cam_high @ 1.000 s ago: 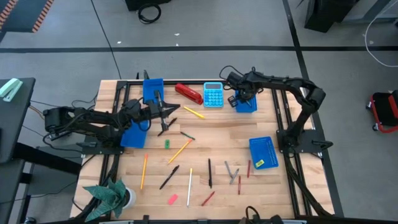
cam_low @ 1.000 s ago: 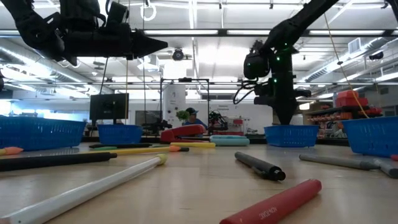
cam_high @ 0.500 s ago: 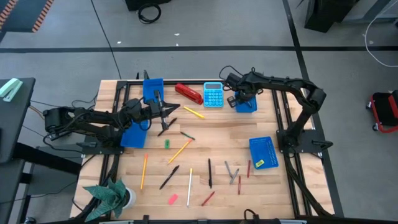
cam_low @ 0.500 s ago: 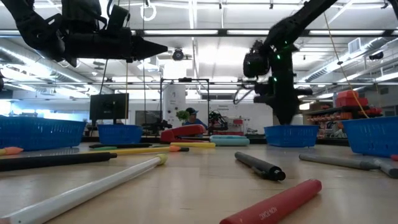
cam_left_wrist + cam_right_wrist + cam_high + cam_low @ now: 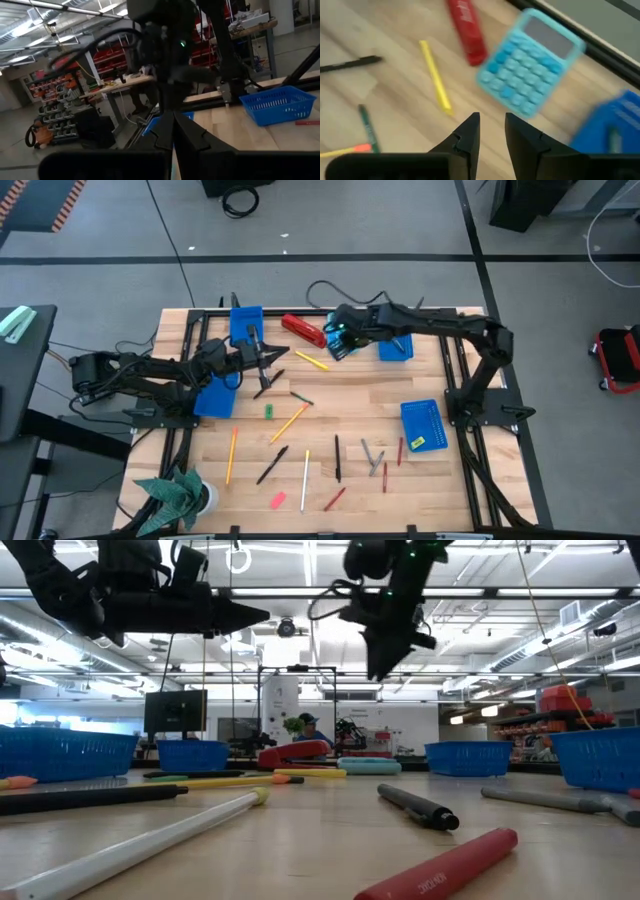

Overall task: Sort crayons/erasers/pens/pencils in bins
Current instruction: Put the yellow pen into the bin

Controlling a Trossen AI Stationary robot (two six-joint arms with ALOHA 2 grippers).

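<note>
Near edge, 6 o'clock: crayons, pens and a white pencil lie scattered, with a pink eraser toward 7 o'clock.
Table centre: an orange pencil, a green eraser and a dark green stick lie loose on the wood.
Bins: one bin at 4 o'clock holds a yellow eraser; a second bin sits at 9 o'clock, a third bin at 11 o'clock, a fourth bin at 1 o'clock.
Key relation: the yellow pencil lies at about 7 o'clock from the right gripper, near it, its long axis running from 10 to 4 o'clock.
Right gripper: aloft above the light-blue calculator, fingers parted with a narrow gap, holding nothing.
Left gripper: pinched closed and seemingly empty, aloft at 10 o'clock of the table, just 9 o'clock of the same pencil.
Nearer arm, judged: both are close; the right one points down toward it.
Obstacles: the red stapler and the calculator flank the pencil's far end; the left gripper crowds its other side.
</note>
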